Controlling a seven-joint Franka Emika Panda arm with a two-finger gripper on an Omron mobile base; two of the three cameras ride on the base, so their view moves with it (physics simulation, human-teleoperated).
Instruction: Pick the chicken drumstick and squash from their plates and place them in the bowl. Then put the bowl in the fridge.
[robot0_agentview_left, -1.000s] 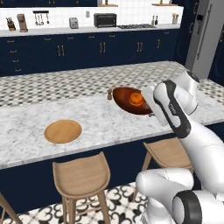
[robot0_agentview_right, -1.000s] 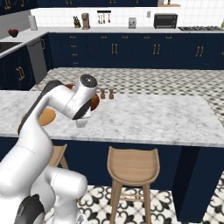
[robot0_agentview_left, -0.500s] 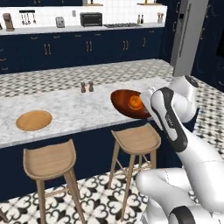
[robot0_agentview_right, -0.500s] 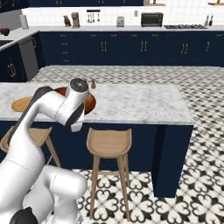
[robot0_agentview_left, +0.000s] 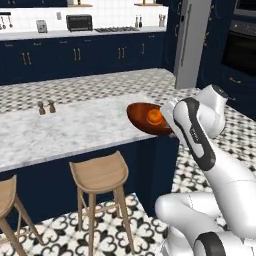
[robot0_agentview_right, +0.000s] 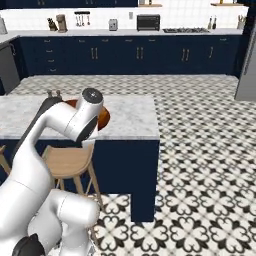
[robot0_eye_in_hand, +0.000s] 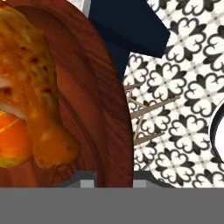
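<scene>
the gripper (robot0_eye_in_hand: 113, 177) was clamped on the rim of the bowl (robot0_agentview_left: 145, 119), so the bowl rode in the air over the stool-side edge of the island counter (robot0_agentview_left: 70, 131), partly off the marble. the squash (robot0_agentview_left: 155, 116) and chicken drumstick (robot0_eye_in_hand: 37, 92) lay together inside it, loaded for the fridge (robot0_agentview_left: 192, 42) ahead.

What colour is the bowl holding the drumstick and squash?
Glossy dark reddish-brown with a wood-like grain, clearest on the bowl in the hand view.
</scene>
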